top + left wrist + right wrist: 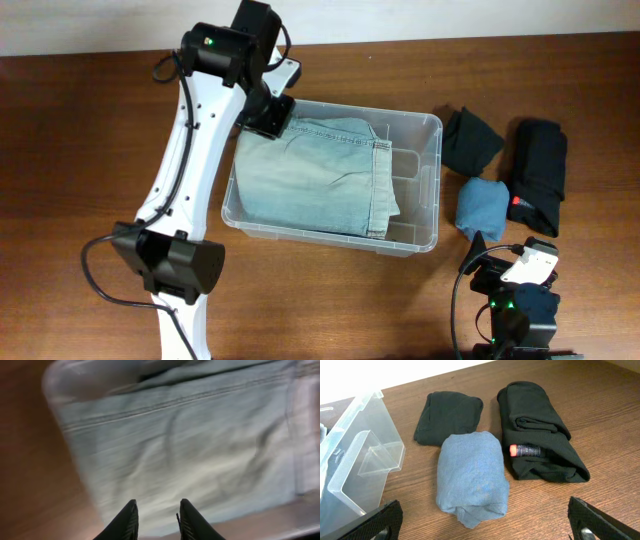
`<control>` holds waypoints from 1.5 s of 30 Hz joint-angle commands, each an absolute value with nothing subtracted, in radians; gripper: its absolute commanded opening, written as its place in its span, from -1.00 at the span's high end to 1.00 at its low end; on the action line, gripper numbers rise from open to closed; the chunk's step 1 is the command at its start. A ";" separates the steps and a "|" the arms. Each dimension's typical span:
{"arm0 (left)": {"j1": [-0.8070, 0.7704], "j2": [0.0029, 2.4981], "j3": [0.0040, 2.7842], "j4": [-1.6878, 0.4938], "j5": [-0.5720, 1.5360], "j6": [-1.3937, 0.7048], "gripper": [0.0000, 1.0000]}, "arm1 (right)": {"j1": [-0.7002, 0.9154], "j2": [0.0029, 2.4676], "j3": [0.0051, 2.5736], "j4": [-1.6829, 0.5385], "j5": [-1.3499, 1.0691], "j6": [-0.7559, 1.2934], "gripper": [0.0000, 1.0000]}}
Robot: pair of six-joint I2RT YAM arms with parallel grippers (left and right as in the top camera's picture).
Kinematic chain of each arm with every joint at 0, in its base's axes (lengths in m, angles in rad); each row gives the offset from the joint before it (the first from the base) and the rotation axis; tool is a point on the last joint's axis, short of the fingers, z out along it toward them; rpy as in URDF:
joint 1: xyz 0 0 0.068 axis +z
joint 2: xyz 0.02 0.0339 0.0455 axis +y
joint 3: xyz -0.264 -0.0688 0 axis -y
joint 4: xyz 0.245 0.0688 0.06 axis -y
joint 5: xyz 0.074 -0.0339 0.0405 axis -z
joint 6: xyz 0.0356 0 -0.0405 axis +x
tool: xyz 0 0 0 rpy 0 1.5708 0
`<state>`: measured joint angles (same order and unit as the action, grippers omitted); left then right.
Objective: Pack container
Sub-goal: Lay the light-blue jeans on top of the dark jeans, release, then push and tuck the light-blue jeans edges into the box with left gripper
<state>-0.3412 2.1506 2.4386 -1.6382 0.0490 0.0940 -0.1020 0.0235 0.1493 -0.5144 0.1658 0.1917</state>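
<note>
The clear plastic container (428, 190) stands mid-table and holds folded light-blue jeans (310, 175). My left gripper (272, 115) hovers over the container's far left corner; in the left wrist view its fingers (157, 510) are open and empty above the jeans (190, 445). My right gripper (500, 262) rests at the front right, open wide and empty (485, 522). Before it lie a rolled blue cloth (470, 477), a small dark folded cloth (447, 415) and a black folded garment (540, 430) with a red-and-black tag. The container's wall (355, 460) shows at left.
The three folded cloths lie right of the container on the wooden table: the dark cloth (470, 138), the blue cloth (482, 208), the black garment (538, 175). My left arm's base (170, 265) stands at the front left.
</note>
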 commanded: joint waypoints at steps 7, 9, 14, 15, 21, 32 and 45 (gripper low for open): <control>-0.337 1.944 2.533 -1.607 0.014 0.121 -0.27 | -0.099 0.019 0.142 -0.515 0.168 0.199 -0.97; -0.339 1.971 2.500 -1.605 0.022 0.121 0.04 | -0.099 0.019 0.142 -0.515 0.168 0.199 -0.97; -0.339 2.076 2.333 -1.551 0.023 0.105 0.59 | -0.099 0.019 0.142 -0.515 0.168 0.199 -0.97; -0.339 2.094 2.293 -1.526 0.024 0.090 0.62 | -0.099 0.019 0.142 -0.515 0.168 0.199 -0.97; -0.340 2.147 2.047 -1.332 0.041 0.077 0.65 | -0.099 0.019 0.142 -0.515 0.168 0.199 -0.97; -0.340 2.136 1.824 -1.133 0.031 0.076 0.65 | -0.099 0.019 0.142 -0.515 0.168 0.199 -0.97; -0.360 2.020 2.069 -1.437 0.038 0.053 0.55 | -0.099 0.019 0.142 -0.515 0.168 0.199 -0.97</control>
<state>-0.3489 2.0312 2.1067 -1.3975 0.0269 0.0624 -0.1020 0.0235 0.1493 -0.5140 0.1658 0.1913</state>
